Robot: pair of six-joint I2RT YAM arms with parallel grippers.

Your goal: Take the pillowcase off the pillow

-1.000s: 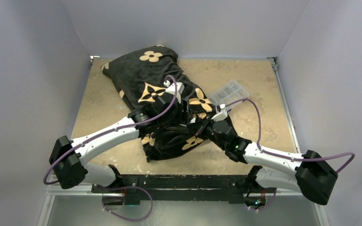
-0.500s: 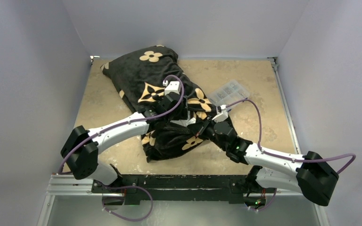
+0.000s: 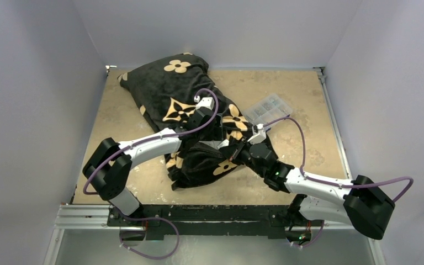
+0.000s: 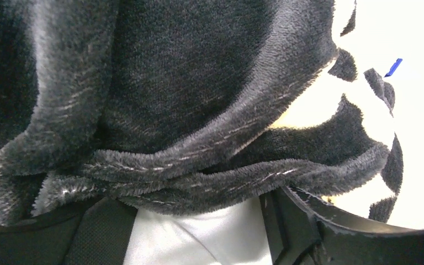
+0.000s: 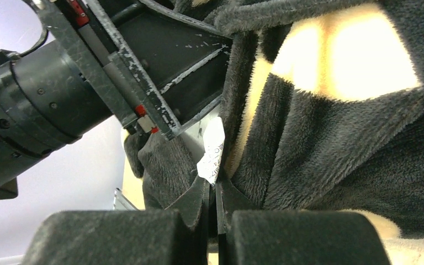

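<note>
Clearly, the pillowcase (image 5: 320, 143) edge sits pinched within the right gripper (image 5: 215, 221).

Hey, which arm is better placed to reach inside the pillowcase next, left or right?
Left, probably. The left gripper is open at the folded edge of the pillowcase, with pale fabric between its jaws, free to reach in. The right gripper is shut on that edge and would have to let go.
</note>
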